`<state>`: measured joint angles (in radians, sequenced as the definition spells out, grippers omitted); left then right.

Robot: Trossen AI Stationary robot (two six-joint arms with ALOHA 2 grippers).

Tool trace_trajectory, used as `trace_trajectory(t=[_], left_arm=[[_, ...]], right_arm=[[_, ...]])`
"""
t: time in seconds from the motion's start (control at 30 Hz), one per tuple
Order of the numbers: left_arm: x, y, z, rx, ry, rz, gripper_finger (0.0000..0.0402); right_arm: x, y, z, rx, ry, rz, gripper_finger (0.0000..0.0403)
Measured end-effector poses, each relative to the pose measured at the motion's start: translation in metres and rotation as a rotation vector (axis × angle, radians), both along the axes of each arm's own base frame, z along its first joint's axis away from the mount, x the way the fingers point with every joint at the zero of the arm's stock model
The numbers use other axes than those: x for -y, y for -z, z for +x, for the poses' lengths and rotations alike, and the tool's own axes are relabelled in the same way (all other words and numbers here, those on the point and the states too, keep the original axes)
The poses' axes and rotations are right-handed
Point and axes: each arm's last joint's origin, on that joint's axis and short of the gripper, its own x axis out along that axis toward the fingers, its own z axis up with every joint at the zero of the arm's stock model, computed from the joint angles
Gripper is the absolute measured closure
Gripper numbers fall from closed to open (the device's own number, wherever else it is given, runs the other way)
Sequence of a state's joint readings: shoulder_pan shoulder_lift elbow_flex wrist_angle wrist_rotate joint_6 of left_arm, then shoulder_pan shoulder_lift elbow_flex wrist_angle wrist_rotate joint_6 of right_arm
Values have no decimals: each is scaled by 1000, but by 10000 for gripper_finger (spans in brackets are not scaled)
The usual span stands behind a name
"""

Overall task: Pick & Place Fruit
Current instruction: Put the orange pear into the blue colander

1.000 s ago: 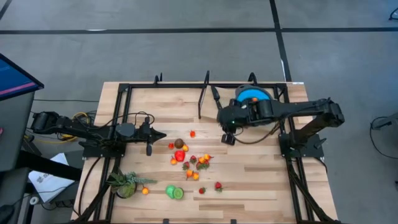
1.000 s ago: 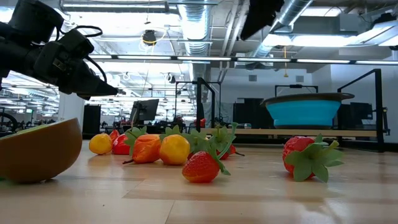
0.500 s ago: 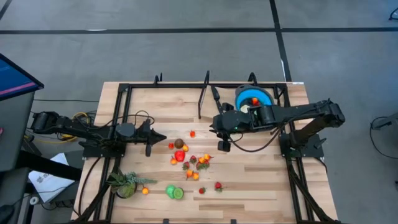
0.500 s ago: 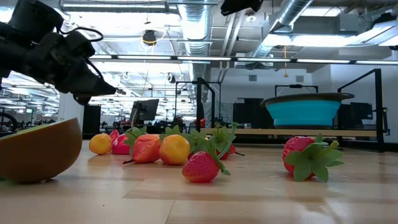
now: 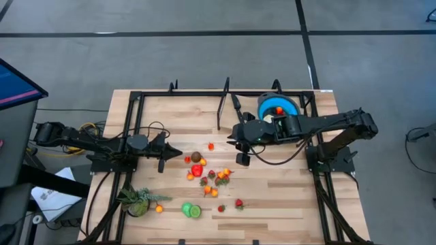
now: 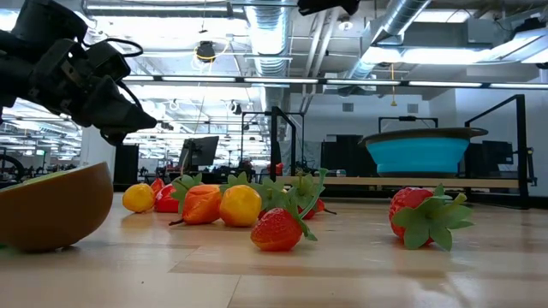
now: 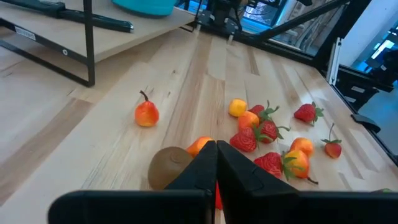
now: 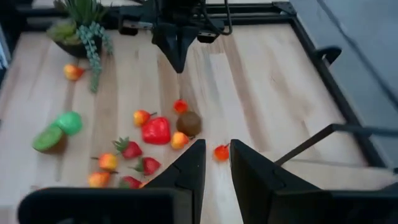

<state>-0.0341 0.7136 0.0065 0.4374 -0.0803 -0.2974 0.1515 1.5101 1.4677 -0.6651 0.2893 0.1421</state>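
Several small toy fruits [image 5: 204, 173] lie loose on the wooden table's middle, red, orange and yellow [image 7: 261, 130] [image 8: 155, 130] [image 6: 240, 205]. A red one [image 7: 169, 167] lies nearest my left gripper [image 5: 178, 151], which hovers shut just left of the cluster [image 7: 216, 144]. My right gripper [image 5: 242, 161] hangs high over the table right of the fruit, slanting down, its fingers a little apart [image 8: 216, 146] with nothing between them. The blue bowl [image 5: 277, 105] stands at the far right with a small red piece in it.
A spiky green plant [image 5: 136, 201] stands near the front left, with two green fruit pieces [image 5: 191, 210] beside it. Black frame rails [image 5: 221, 109] run along the table's far part and sides. Bare wood lies between the fruit and the bowl.
My right gripper has shifted a little toward the table's left and near side, over the bare wood by the fruit, tipping as it went. My left gripper has rolled a little about its own line without leaving its place.
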Motion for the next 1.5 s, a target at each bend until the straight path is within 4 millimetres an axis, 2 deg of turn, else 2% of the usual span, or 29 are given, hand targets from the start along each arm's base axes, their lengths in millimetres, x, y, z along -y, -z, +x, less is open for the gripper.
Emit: trace_trajectory(t=[0.2, 0.4, 0.7, 0.83, 0.97, 1.13, 1.27, 1.37, 1.5], left_arm=[[0, 0, 0, 0, 0, 1, 401], [0, 0, 0, 0, 2, 9, 401], [0, -1, 0, 7, 1, 5, 401], [0, -1, 0, 13, 1, 4, 401], [0, -1, 0, 15, 1, 4, 401], [0, -1, 0, 16, 1, 4, 401], [0, -1, 0, 16, 1, 4, 401], [0, -2, 1, 18, 4, 32, 401], [-1, -5, 1, 50, -10, 72, 401]], right_arm=[[-16, 2, -4, 12, 80, 155, 336], [-44, 2, -10, 8, 18, 186, 336], [-73, 11, 21, 166, -51, 246, 336], [-82, 21, 28, 165, -29, 302, 336], [-85, 35, 41, 159, 32, 377, 336], [-84, 68, 61, 97, 67, 368, 336], [-76, 96, 76, -7, 85, 457, 336], [-68, 106, 78, -81, 100, 502, 336], [-59, 113, 77, -134, 120, 443, 348]])
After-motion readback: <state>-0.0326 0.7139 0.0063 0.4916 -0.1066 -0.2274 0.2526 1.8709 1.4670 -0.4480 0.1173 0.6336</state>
